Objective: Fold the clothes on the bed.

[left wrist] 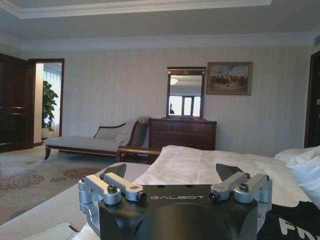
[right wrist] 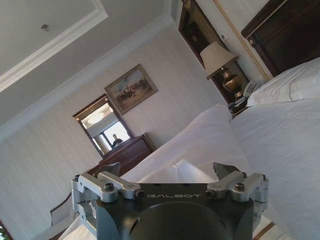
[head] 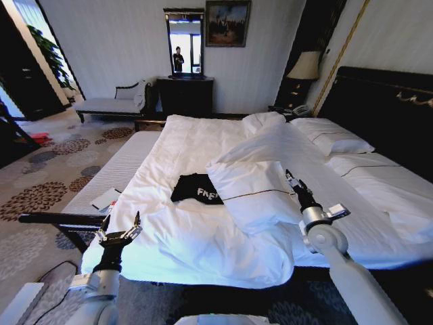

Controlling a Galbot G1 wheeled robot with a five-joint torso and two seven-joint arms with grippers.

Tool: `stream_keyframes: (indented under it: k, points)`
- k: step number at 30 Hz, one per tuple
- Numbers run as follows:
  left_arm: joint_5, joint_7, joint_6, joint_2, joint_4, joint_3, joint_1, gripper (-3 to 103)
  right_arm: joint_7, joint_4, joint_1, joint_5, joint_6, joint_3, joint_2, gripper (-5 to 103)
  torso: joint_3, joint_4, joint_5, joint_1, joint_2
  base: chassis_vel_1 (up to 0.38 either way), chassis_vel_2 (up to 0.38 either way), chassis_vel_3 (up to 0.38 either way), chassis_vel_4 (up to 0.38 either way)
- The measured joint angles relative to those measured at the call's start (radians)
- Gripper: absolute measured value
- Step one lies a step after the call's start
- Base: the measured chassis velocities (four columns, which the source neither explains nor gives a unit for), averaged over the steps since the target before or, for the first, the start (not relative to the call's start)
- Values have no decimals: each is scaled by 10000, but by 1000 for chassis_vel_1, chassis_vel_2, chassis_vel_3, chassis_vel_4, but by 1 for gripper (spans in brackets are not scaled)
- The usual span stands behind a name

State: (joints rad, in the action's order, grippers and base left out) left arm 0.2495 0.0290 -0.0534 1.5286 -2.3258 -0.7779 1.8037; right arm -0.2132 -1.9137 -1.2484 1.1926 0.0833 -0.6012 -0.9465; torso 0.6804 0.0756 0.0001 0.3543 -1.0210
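Two grippers sit low in my head view, both apart from the garment. The left gripper (head: pixel 120 232) hangs at the lower left of the frame, just over the near edge of the large double bed with its white duvet (head: pixel 196 223) and dark headboard; its fingers are spread wide with nothing between them. In the left wrist view that gripper (left wrist: pixel 171 172) has the same wide gap, and a corner of black cloth with white letters lies at the lower right. The right gripper (head: pixel 292 180) is right of centre above a white pillow (head: pixel 254 189); from the head view I cannot tell its spread, but in the right wrist view the right gripper (right wrist: pixel 171 171) has its fingers wide apart and bare.

The black short-sleeved T-shirt with white lettering (head: pixel 196 188) lies bunched at mid-frame on the duvet, its right edge touching the pillow. To its left the duvet is creased and stops short of the bed's left edge. Patterned carpet (head: pixel 54 176) fills the left side.
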Motion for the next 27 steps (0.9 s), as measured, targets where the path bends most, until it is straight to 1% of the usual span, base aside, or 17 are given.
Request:
stream_keyframes:
  k: [11, 16, 17, 18, 21, 24, 27]
  points:
    - [-29, 7, -49, 12, -64, -22, 89, 100, -35, 124, -45, -224, 63, -15, -43, 100, -1, -3, -1, -2, -1, -6, 12, 10, -7]
    - [-35, 8, -81, 11, -71, -26, 104, 100, 77, 126, -45, -372, 116, -6, -92, 100, 1, -2, -1, 3, 0, -53, 41, 60, -25]
    - [-36, 9, -82, 11, -70, -21, 100, 100, 97, 126, -47, -426, 145, -1, -95, 100, 1, -5, -2, 2, 1, -60, -5, 60, 1]
    - [-39, 11, -91, 11, -62, -15, 93, 100, 109, 133, -50, -473, 161, 2, -98, 100, 0, -1, -2, 1, 0, -60, -5, 78, 24]
    - [-46, 13, -109, 12, -26, -7, 89, 100, 186, 187, -52, -562, 231, 13, -98, 100, 0, -3, 0, 1, 0, -64, -24, 59, 55]
    - [-48, 17, -128, 12, 10, -4, 79, 100, 315, 256, -1, -572, 262, 103, -49, 100, 0, 5, 1, 0, 0, 0, 0, 0, 0]
    - [-48, 17, -138, 9, 23, -7, 63, 100, 400, 334, 196, -454, 249, 265, 39, 100, -1, 2, -1, -1, 0, 0, 0, 0, 0]
